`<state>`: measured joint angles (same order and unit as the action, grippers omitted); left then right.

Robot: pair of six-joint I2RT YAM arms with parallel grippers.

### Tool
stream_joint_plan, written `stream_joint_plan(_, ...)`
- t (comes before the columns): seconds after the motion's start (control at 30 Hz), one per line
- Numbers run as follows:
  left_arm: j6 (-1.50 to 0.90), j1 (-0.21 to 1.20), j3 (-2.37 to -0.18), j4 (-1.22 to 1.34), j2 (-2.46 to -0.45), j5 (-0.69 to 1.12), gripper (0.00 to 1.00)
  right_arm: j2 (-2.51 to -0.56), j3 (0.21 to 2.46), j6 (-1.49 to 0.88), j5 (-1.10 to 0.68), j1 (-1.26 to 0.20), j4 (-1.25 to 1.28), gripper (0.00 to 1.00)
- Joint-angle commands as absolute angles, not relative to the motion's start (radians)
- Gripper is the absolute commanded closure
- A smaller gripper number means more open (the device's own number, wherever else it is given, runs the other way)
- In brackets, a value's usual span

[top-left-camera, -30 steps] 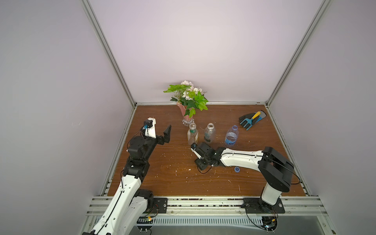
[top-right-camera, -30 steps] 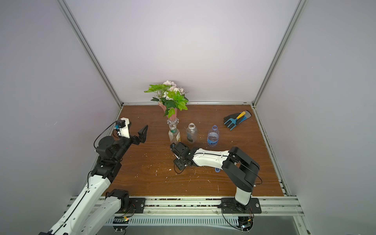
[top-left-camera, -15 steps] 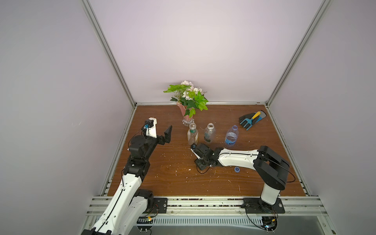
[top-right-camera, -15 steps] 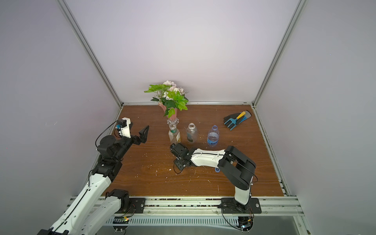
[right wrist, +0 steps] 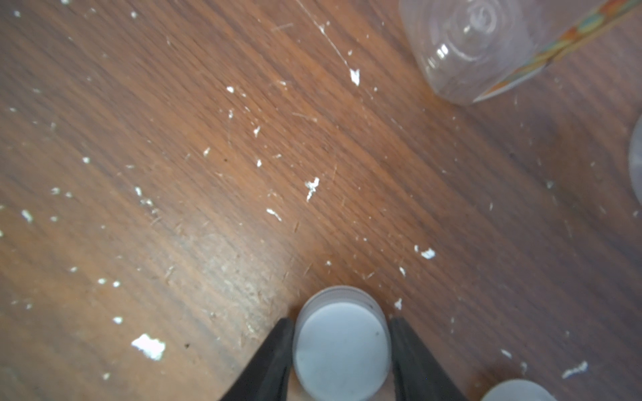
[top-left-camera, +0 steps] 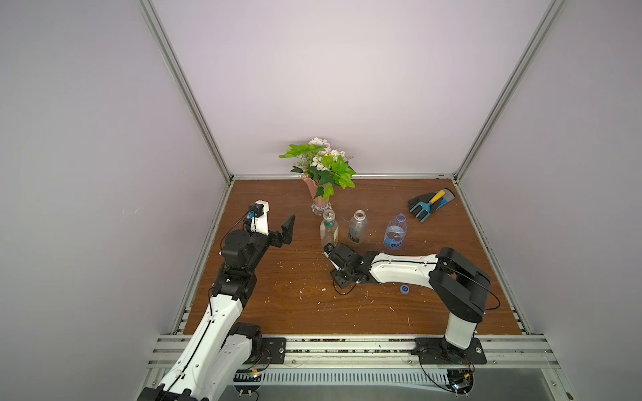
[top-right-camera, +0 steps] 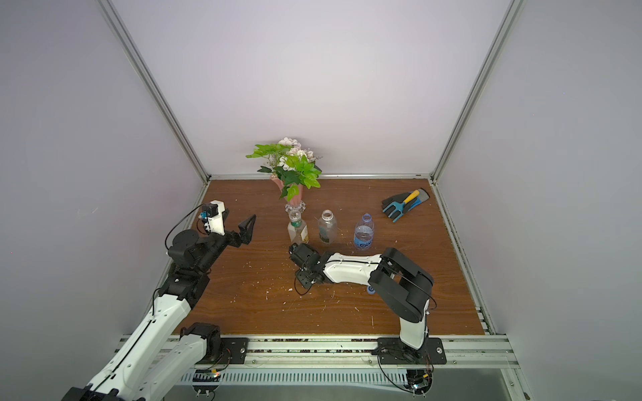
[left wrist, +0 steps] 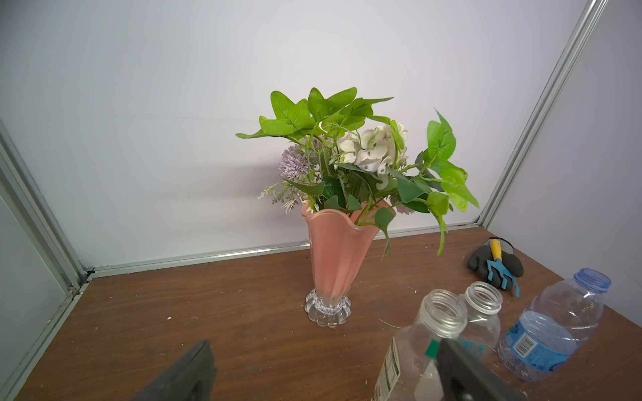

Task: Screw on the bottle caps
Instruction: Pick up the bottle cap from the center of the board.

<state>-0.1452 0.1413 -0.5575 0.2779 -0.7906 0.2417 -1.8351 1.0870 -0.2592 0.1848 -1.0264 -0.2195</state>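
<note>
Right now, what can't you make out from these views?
In both top views: white cap held by right gripper, hidden under the right arm.
Right wrist view: second white cap, cut off by the frame edge.
In a top view: blue cap, half hidden behind the right arm.
</note>
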Motion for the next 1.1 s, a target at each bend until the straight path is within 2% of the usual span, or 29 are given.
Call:
stream_joint_plan(0.0,-0.146,0.130,-0.581,0.264,-0.789,0.255,0.01,-1.840,1.106,-0.268,0.227,-1.032,-0.248,0.54)
stream_joint_plan(0.33,-0.139,0.130,-0.575,0.283,-0.792,0.301,0.00,-1.760,1.088,-0.273,0.216,-1.032,-0.248,0.60)
stream_joint_plan(0.57,-0.182,0.161,-0.488,0.470,-0.769,0.331,0.01,-1.614,1.062,-0.269,0.222,-1.028,-0.274,0.62)
stream_joint_plan(0.8,-0.141,0.307,-0.470,0.520,-0.777,0.208,0.04,-1.427,1.020,-0.272,0.226,-1.006,-0.322,0.62)
stream_joint_plan(1.07,-0.055,0.566,-0.478,0.671,-0.951,0.002,0.06,-1.215,0.939,-0.296,0.188,-0.948,-0.348,0.62)
